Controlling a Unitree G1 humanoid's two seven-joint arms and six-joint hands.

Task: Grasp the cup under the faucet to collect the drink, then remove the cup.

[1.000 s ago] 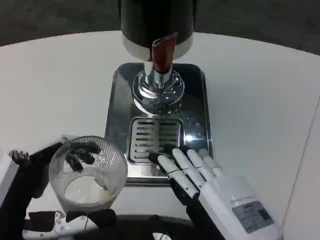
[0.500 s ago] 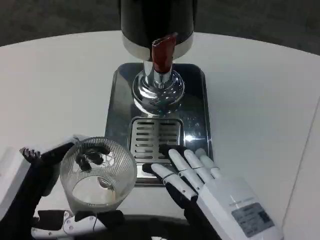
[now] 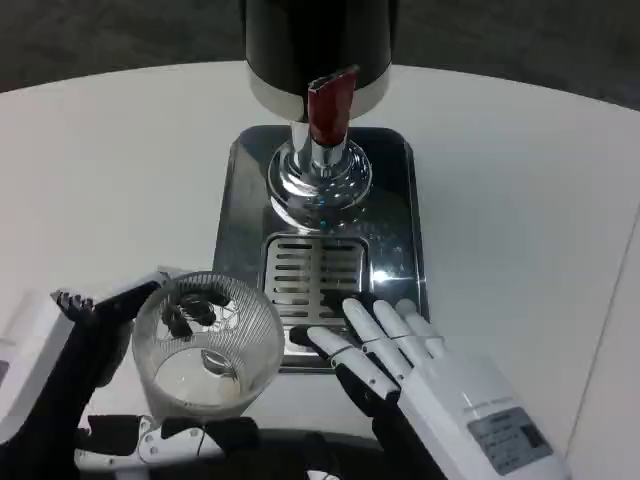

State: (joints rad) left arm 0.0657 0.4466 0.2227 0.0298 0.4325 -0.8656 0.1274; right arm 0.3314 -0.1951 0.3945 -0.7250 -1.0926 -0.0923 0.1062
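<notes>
Clear ribbed cup [image 3: 208, 345] upright, gripped by left hand [image 3: 90, 400]; right hand [image 3: 420, 375] empty, fingers spread.

cup [image 3: 208, 345] left of drip tray [image 3: 318, 285]

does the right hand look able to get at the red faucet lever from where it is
Probably yes. The right hand lies with its fingers over the near edge of the drip grate, and nothing stands between it and the red lever. The left hand holds the cup off to the side.
</notes>
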